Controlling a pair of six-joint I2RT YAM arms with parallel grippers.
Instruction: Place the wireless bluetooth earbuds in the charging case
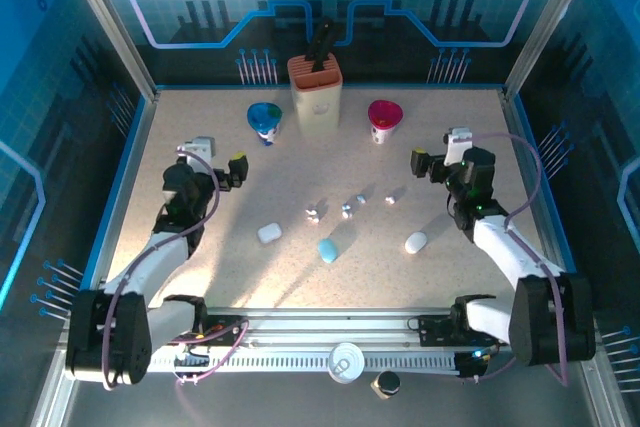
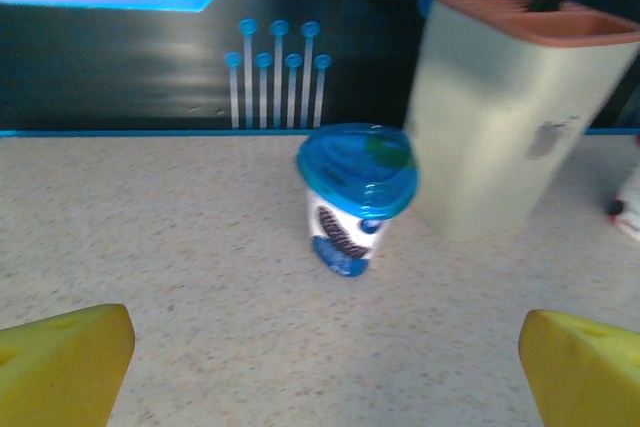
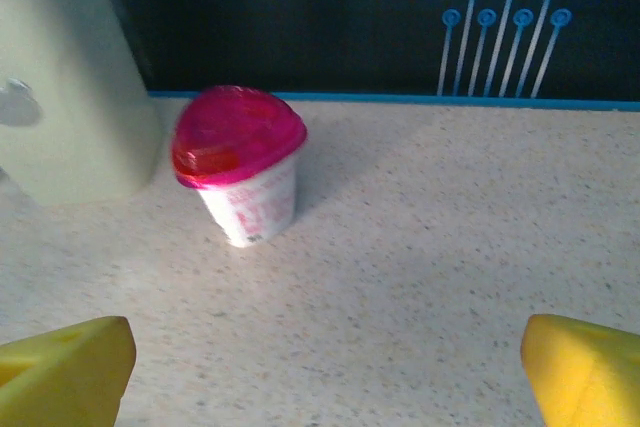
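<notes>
Several tiny white earbuds lie scattered mid-table: a cluster (image 1: 313, 213), one (image 1: 347, 209), one (image 1: 361, 199) and one (image 1: 390, 199). In front of them lie three pebble-shaped charging cases: a white one (image 1: 269, 233), a blue one (image 1: 328, 249) and another white one (image 1: 416, 242). My left gripper (image 1: 238, 171) hovers left of the earbuds, open with nothing in it. Its yellow fingertips (image 2: 60, 362) stand wide apart over bare table. My right gripper (image 1: 419, 163) is to the right of the earbuds and behind them, open too, with nothing between its yellow fingertips (image 3: 585, 372).
A beige knife block (image 1: 315, 95) stands at the back centre. A blue-lidded cup (image 1: 264, 119) stands to its left and a pink-lidded cup (image 1: 384, 117) to its right. The blue-lidded cup (image 2: 355, 197) faces my left wrist and the pink-lidded cup (image 3: 240, 162) my right.
</notes>
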